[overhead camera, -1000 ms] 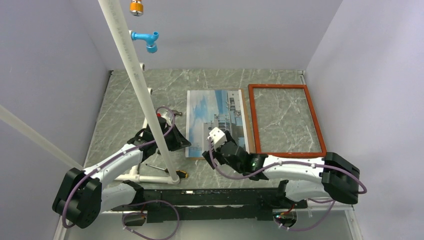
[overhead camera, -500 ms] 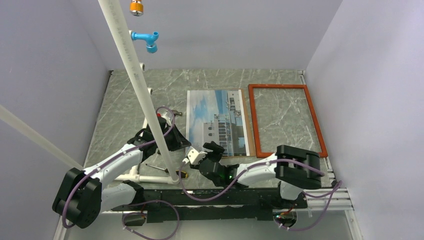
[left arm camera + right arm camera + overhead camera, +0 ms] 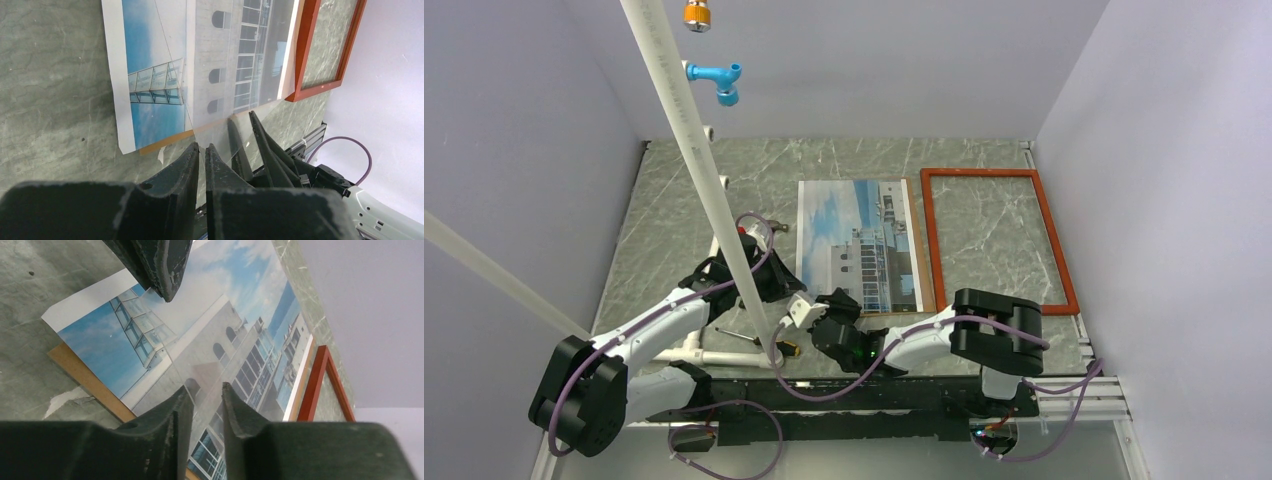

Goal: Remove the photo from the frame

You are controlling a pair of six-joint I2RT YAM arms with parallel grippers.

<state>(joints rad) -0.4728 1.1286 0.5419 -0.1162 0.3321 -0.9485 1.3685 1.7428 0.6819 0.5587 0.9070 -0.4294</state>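
Photo (image 3: 859, 245) flat on table (image 3: 684, 200) just left of empty frame (image 3: 980, 172), board (image 3: 85, 377) peeking under its near edge; right gripper (image 3: 203, 392) at that edge, jaws narrowly apart, hold unclear; left gripper (image 3: 202, 147) near-closed, corner of a clear sheet in it; best pinch photo and board together, lift low.

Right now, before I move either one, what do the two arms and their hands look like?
Both match: the left arm and right arm have white links between chunky black joint housings, with a purple cable looped along each. The left hand and right hand have two matte black, tapered fingers. A green light glows near the right wrist.
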